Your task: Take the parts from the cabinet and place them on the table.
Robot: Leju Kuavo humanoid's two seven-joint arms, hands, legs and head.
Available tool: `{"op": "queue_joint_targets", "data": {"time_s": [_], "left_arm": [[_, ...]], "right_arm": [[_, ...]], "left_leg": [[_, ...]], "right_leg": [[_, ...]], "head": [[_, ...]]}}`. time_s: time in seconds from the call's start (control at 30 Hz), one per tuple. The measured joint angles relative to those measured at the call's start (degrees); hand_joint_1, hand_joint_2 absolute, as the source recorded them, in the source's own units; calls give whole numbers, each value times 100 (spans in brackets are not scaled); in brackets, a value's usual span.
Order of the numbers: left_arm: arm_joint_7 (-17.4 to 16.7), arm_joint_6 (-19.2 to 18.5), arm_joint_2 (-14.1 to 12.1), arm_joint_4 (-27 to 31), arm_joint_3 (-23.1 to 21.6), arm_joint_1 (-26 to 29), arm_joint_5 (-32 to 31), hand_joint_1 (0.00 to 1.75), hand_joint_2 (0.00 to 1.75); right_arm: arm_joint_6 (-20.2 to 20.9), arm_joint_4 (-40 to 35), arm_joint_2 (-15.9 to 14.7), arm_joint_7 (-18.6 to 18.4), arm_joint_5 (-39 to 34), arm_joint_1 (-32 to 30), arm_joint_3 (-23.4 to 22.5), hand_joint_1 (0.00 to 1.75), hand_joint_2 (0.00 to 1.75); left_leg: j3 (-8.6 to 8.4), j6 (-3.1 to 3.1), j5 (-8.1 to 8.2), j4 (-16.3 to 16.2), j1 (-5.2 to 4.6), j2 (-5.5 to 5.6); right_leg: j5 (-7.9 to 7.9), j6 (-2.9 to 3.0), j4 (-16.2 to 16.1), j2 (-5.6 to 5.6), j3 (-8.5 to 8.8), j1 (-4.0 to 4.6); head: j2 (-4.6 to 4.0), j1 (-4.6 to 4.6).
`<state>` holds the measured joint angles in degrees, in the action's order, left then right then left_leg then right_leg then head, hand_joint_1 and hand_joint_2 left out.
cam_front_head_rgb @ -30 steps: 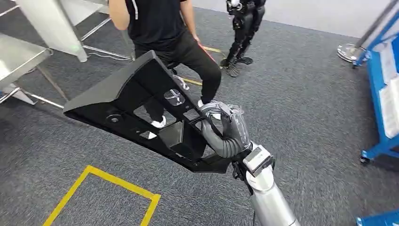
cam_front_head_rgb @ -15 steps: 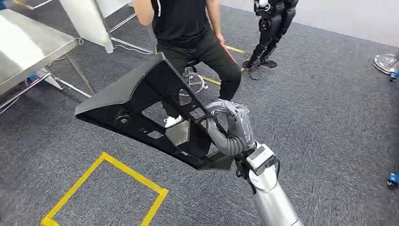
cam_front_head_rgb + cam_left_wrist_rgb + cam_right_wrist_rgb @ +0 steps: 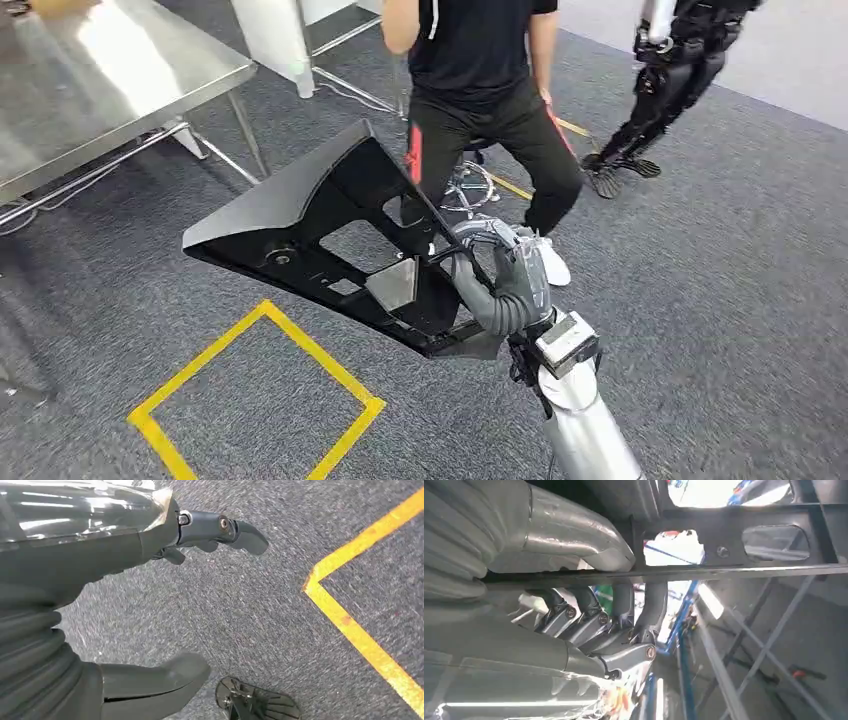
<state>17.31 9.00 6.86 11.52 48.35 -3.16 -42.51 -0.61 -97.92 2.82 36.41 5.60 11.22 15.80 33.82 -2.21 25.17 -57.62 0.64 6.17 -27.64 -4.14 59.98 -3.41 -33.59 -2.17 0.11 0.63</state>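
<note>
So the biggest thing in the room is the grey carpet floor, with a square of yellow tape stuck on it right under where the robot's carrying its load. Off to the robot's left there's a shiny steel table on thin legs, and I can't see anything sitting on the part of the top that's in sight.

A person in a black shirt and black trousers is sitting just past the part, on a little stool, and another dark robot is further back on the right.

The part itself is a big black plastic panel, sort of wedge shaped, wide and flat on one side and narrowing toward the hand. It's got a bunch of cutouts you can see straight through, a couple of round bosses with screws, and ribs along the inside. It's up in the air over the carpet, tilted, nowhere near touching the table.

The right hand has its fingers hooked through one of the openings and the thumb clamped over the bar from the other side, a solid hold. The left hand hangs over the floor holding nothing, fingers apart.
</note>
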Motion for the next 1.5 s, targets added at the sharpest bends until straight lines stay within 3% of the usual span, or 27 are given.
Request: {"op": "queue_joint_targets", "data": {"time_s": [0.03, 0.13, 0.17, 0.23, 0.27, 0.33, 0.37, 0.4, 0.47, 0.5, 0.53, 0.67, 0.7, 0.73, 0.77, 0.87, 0.93, 1.0, 1.03, 1.17, 1.2, 1.23, 1.27, 1.33, 1.37, 1.43, 1.5], "left_arm": [[2, 0, -9, 4, 0, -14, 0, 0, 175], [9, 2, -9, 4, 0, 28, -2, 0, 175], [9, 7, -29, 7, 2, 36, -2, 0, 175], [7, 7, -17, 4, 2, 23, 0, 0, 175], [7, 7, -17, 4, 2, 5, 2, 0, 175], [31, -2, -11, 4, 4, -2, 4, 0, 175], [37, -4, -9, 4, 7, 9, 9, 0, 175], [48, -11, -9, 4, 13, 17, 9, 0, 175], [63, -26, -11, 4, 24, 19, 11, 0, 175], [77, -28, -13, 7, 26, 14, 11, 0, 175], [90, -28, -15, 7, 28, -4, 11, 0, 175], [129, -50, -11, 9, 42, -12, 7, 0, 175], [125, -44, -7, 7, 46, 1, -7, 0, 175], [123, -31, 7, 9, 50, -1, -15, 0, 175], [122, -2, -4, 11, 68, -19, -18, 0, 175], [120, 2, 4, 11, 83, -40, -18, 0, 175], [120, 4, 13, 11, 92, -25, -15, 0, 175], [120, 2, 26, 11, 98, -25, -15, 0, 175], [120, 4, 22, 11, 101, -22, -15, 0, 175], [118, 7, 18, 11, 125, 30, -15, 0, 175], [118, 9, -22, 13, 133, 34, -15, 0, 175], [120, 9, 13, 9, 136, 34, -15, 0, 175], [120, 9, 11, 11, 138, 12, -13, 0, 175], [125, 9, 13, 11, 138, -11, -11, 0, 175], [125, 9, 22, 11, 138, -8, -9, 0, 175], [120, 9, 22, 11, 138, 2, -15, 0, 175], [118, 13, 17, 11, 140, -1, -18, 0, 175]], "right_arm": [[0, -2, 0, 4, -2, -4, 0, 175, 175], [-2, -13, 9, 4, 0, -10, -2, 175, 175], [-2, -15, 17, 7, 0, -7, -2, 175, 175], [-7, -26, 42, 9, 0, -9, -4, 175, 175], [-9, -35, 42, 9, 2, -15, -7, 175, 175], [-20, -48, 39, 13, 37, -42, -13, 175, 175], [-24, -48, 42, 13, 48, -62, -15, 175, 175], [-24, -50, 46, 11, 63, -76, -15, 175, 175], [-26, -70, 61, 11, 79, -79, -15, 175, 175], [-26, -92, 74, 11, 98, -80, -17, 175, 175], [-26, -109, 79, 11, 116, -82, -17, 175, 175], [-24, -114, 90, 13, 129, -98, -17, 175, 175], [-24, -129, 96, 13, 129, -98, -20, 175, 175], [-24, -129, 92, 13, 131, -96, -24, 175, 175], [-24, -131, 90, 24, 127, -97, -35, 175, 175], [-24, -127, 66, 22, 129, -151, -68, 175, 175], [-24, -125, 55, 22, 129, -165, -79, 175, 175], [-24, -125, 55, 22, 129, -166, -87, 175, 175], [-24, -125, 52, 22, 129, -164, -94, 175, 175], [-22, -125, 55, 24, 129, -162, -101, 175, 175], [-18, -125, 68, 24, 129, -154, -100, 175, 175], [-11, -122, 74, 24, 129, -144, -98, 175, 175], [-4, -125, 85, 26, 129, -142, -98, 175, 175], [2, -118, 79, 31, 127, -140, -103, 175, 175], [2, -109, 77, 31, 129, -140, -103, 175, 175], [4, -94, 81, 31, 129, -131, -101, 175, 175], [4, -94, 83, 31, 129, -110, -101, 175, 175]], "left_leg": [[40, 61, 37, -85, -39, 71], [95, 150, 18, -38, 5, 186], [99, 174, 26, -52, 19, 247], [229, 216, 237, -381, -10, -329], [437, 239, 452, -776, 5, -486], [925, 266, 809, -1677, 18, -596], [1034, 268, 812, -1851, 18, -602], [1003, 255, 679, -1741, 17, -603], [577, 197, 197, -891, 4, -679], [281, 137, -13, -364, -19, -870], [178, 106, 45, -160, -82, -1146], [198, 55, 33, -111, -129, -852], [104, 13, -28, -28, -31, -774], [80, -7, -34, 0, -48, -725], [82, -33, -39, -2, -43, -650], [83, -46, -31, -5, -45, -383], [72, -41, -28, -14, -43, -204], [43, -10, -10, -27, -34, -41], [57, 28, 8, -44, -40, 26], [111, 137, 1, -25, -32, 168], [113, 159, 29, -62, -29, 174], [163, 194, 126, -209, -73, -217], [321, 228, 312, -518, -60, -439], [830, 270, 740, -1485, -19, -597], [997, 278, 809, -1765, -7, -600], [989, 258, 563, -1623, -4, -606], [480, 163, 52, -636, -29, -744]], "right_leg": [[16, 63, -100, -98, 23, 24], [26, 230, -77, 79, 49, 55], [49, 277, -103, 150, 63, -3], [35, 367, -109, 270, 90, 14], [23, 387, -109, 336, 92, 39], [2, 416, -106, 498, 90, 75], [-8, 428, -106, 572, 92, 86], [-17, 434, -106, 641, 101, 92], [-46, 422, -106, 758, 134, 103], [-65, 409, -108, 813, 165, 111], [-88, 378, -107, 856, 183, 135], [-141, 264, -152, 1093, 251, 168], [-182, 223, -97, 1001, 212, 183], [-254, 226, 62, 692, 200, 152], [-453, 275, 483, 494, -17, 148], [-820, 291, 1617, 391, -647, 144], [-569, 190, 1264, 368, -551, 142], [-105, 85, 228, 245, -84, 108], [-8, 85, -82, -13, 30, 63], [27, 271, -130, 149, 88, 130], [46, 313, -154, 212, 105, 52], [24, 354, -155, 259, 127, 62], [12, 406, -155, 320, 142, 77], [-18, 448, -155, 471, 156, 114], [-28, 461, -154, 533, 159, 123], [-54, 476, -154, 669, 180, 145], [-94, 466, -155, 789, 237, 167]], "head": [[0, 9], [0, 0], [0, 4], [0, -66], [0, -63], [0, -63], [0, -63], [0, -66], [0, -66], [0, -66], [0, -61], [0, -63], [0, -52], [0, -44], [0, -36], [0, -20], [0, -18], [0, -15], [0, -9], [0, -11], [0, -9], [0, -35], [0, -90], [0, -85], [0, -85], [0, -85], [0, -85]]}}
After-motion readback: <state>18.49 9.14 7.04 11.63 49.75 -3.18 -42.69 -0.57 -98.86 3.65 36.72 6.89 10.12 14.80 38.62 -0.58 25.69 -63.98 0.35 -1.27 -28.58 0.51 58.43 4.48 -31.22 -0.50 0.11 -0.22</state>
